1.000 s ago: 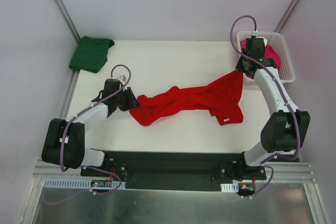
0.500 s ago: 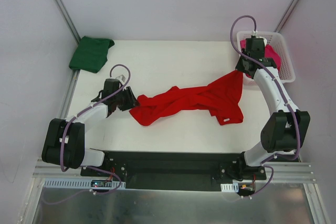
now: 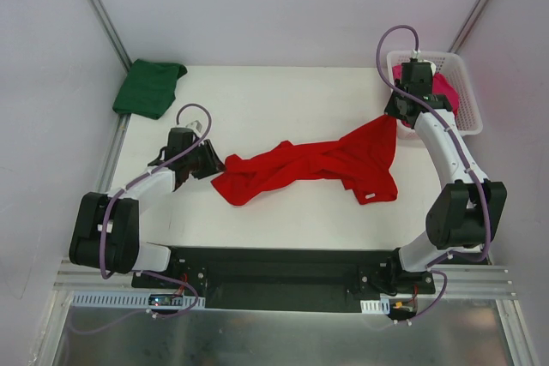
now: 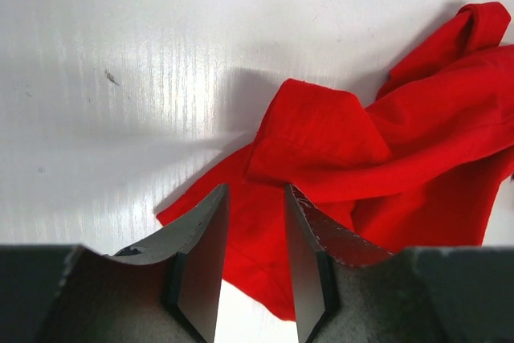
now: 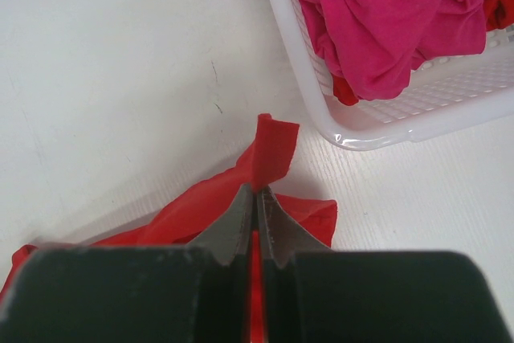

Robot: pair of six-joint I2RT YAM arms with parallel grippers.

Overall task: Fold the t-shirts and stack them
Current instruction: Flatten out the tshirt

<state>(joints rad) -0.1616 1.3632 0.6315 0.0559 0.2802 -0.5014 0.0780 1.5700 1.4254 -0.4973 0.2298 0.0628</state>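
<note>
A bright red t-shirt (image 3: 317,165) lies crumpled and stretched across the middle of the table. My right gripper (image 3: 396,117) is shut on its far right corner (image 5: 273,146), lifting it just beside the basket; the jaws (image 5: 257,192) pinch the red cloth. My left gripper (image 3: 214,163) is at the shirt's left end, with its jaws apart (image 4: 254,192) and low over the red fabric (image 4: 321,142), nothing pinched between them. A dark green t-shirt (image 3: 150,87) lies folded at the back left corner. A magenta pink t-shirt (image 3: 444,92) (image 5: 385,14) is bunched in the basket.
A white lattice basket (image 3: 429,56) (image 5: 377,138) stands at the back right corner, close to my right gripper. White walls close in the table at the back and sides. The arms' black base plate (image 3: 283,267) runs along the near edge.
The left gripper has shifted very slightly to the left at the shirt's edge. The red t-shirt and the right arm have not visibly moved.
</note>
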